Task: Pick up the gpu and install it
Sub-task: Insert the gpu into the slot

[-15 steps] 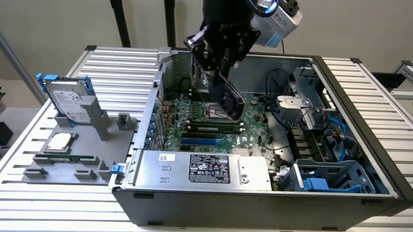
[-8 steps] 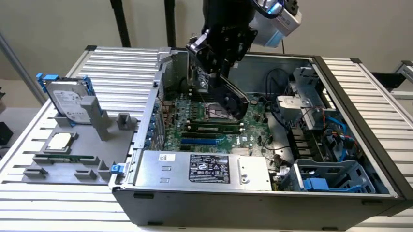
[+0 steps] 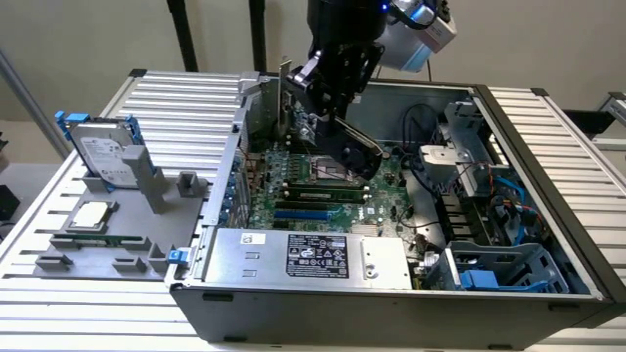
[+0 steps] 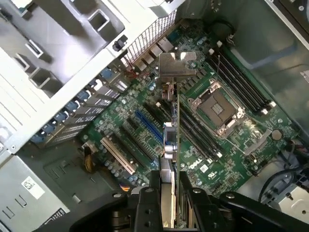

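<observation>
1. I count one gpu (image 3: pixel 360 155), gripped in my one hand (image 4: pixel 170 193).
2. One open computer case (image 3: pixel 391 315), with one motherboard (image 4: pixel 125 113) inside.
3. One hard drive (image 3: pixel 102 158) and one CPU chip (image 3: pixel 90 215) on one grey tray (image 3: pixel 59 248).
4. One power supply (image 3: pixel 313 253) in the case.

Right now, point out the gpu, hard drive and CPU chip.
gpu (image 4: pixel 176 65): wrist view, silver bracket.
hard drive (image 3: pixel 102 155): exterior view, silver face.
CPU chip (image 3: pixel 90 215): exterior view, centre.

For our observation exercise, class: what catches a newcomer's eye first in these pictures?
The jaws of the black arm grip the gpu edge-on over the green motherboard inside the open computer case. On the exterior view's left, a blue-framed hard drive stands in a grey holder.
</observation>
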Controlling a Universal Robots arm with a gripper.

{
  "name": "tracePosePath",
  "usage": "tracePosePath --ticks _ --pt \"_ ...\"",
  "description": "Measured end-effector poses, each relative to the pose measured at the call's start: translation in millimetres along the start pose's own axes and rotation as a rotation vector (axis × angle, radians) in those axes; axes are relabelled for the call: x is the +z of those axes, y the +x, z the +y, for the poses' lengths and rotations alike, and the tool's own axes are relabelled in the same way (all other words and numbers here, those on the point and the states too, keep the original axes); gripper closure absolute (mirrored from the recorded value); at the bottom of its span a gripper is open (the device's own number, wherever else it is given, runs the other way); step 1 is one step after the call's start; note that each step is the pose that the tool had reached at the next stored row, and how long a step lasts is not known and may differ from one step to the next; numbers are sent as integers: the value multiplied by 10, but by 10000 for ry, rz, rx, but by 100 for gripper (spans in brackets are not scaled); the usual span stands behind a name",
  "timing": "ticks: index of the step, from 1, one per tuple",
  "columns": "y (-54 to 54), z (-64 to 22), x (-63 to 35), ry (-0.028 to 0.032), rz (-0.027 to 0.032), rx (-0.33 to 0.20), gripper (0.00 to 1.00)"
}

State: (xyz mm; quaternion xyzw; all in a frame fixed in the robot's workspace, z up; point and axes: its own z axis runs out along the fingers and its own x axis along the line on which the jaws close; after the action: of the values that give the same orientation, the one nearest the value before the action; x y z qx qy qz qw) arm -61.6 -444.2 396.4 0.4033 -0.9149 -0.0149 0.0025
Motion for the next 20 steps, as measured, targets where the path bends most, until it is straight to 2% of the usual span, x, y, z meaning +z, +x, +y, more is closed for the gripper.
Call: tracePosePath --ticks 10,12,20 --pt "1 -2 74 51 -5 -1822 100" --pt "1 -3 106 68 -9 -2363 100" --pt "1 -6 203 87 2 -3811 100"
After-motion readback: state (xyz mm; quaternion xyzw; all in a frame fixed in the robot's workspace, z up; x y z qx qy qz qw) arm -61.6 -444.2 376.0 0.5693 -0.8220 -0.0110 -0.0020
